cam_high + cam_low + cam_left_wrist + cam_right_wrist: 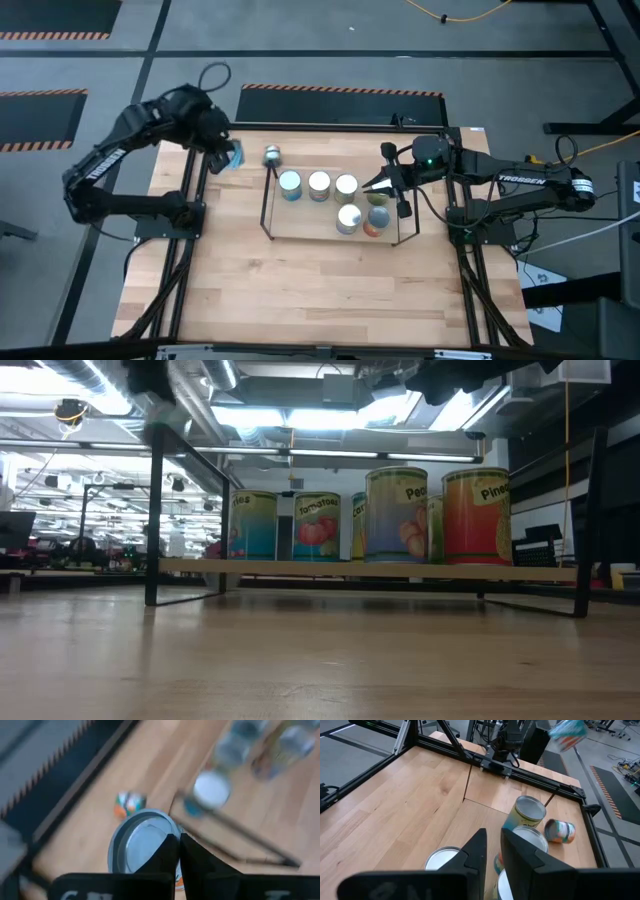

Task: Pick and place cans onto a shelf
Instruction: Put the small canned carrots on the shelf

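Carrying a can (pixel 233 155) clamped in your left gripper (pixel 226 152), you risk clipping the shelf (pixel 266 208) wire on approach; your right gripper (pixel 383 184), fingers nearly together, hovers over shelved cans.

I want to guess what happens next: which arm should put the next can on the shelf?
Left. The left gripper holds a can lifted beside the shelf; the right gripper hovers over the shelved cans, carrying nothing.

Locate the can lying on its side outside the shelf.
In the high view, the fallen can lies on the table just beyond the shelf's far-left corner, between the left gripper's held can and the blue-labelled can.
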Robot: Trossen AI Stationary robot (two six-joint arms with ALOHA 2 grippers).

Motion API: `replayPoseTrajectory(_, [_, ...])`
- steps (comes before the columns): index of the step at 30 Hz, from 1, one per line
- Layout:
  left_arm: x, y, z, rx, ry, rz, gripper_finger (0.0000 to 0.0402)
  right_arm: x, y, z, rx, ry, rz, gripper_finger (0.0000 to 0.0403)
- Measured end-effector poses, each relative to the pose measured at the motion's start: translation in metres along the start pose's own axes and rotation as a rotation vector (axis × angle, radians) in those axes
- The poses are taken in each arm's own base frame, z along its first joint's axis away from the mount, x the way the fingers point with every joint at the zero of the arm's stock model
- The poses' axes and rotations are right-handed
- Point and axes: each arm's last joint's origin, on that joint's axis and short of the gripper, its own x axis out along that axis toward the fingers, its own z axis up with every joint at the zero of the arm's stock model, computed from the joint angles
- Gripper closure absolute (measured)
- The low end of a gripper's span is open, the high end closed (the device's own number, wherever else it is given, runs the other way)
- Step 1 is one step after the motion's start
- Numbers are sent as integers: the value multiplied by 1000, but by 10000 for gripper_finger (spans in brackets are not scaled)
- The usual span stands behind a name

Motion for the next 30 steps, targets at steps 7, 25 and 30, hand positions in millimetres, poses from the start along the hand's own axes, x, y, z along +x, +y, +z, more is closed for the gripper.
replayPoseTrajectory(7, [-7, -22, 33, 135, -309, -88, 399, 0, 0, 0, 0, 0, 0, 341])
replayPoseTrajectory(25, [74, -134, 52, 505, -219, -164, 399, 0, 0, 0, 0, 0, -2, 341])
replayPoseTrajectory(30, [96, -165, 36, 545, -186, -187, 398, 0, 0, 0, 0, 0, -2, 341])
